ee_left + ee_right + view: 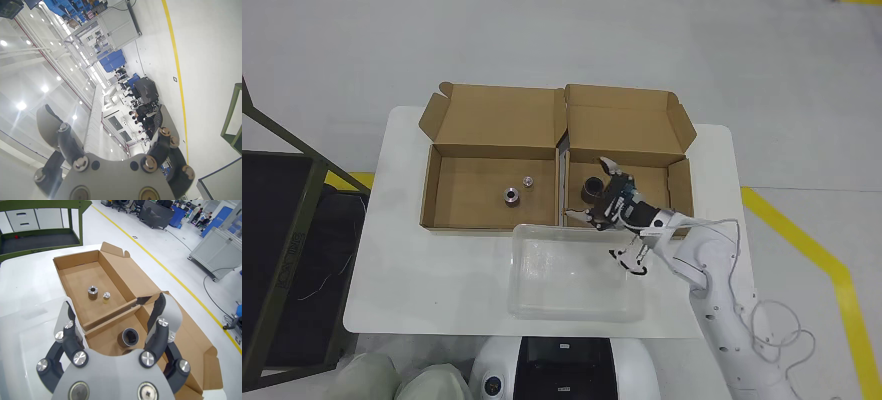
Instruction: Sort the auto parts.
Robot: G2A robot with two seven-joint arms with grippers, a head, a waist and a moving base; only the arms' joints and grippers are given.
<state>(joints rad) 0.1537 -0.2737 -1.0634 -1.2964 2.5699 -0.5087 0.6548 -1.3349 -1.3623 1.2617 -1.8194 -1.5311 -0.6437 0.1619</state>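
A white table (382, 250) stands on a pale grey floor crossed by a yellow line, with a dark green trolley (282, 250) beside it on the robot's left. Two open cardboard boxes sit side by side on the far half of the table, their lids folded back. A clear plastic bin (562, 275) lies nearer the robot, just in front of them.

The left box (442, 205) holds two small metal parts standing upright near each other. One is a grey cylinder (92, 292) with a round bore and a notched top rim. The other is a smaller, slimmer plug (106, 297) with a bright cap and a yellowish body. In the right box (679, 185) a dark, short sleeve (129, 339) stands on the cardboard floor close to the wall shared with the left box. Its mouth faces up, with a bright ring around a ribbed black bore.

The right arm comes in from the robot's right side, passing over the bin's far corner. The right gripper (114, 302) hangs above the right box. Its fingers are spread wide to either side of the sleeve, clear of it and holding nothing.

The left gripper (103, 108) points away from the table toward a bright hall, its two fingers set wide apart with nothing between them.
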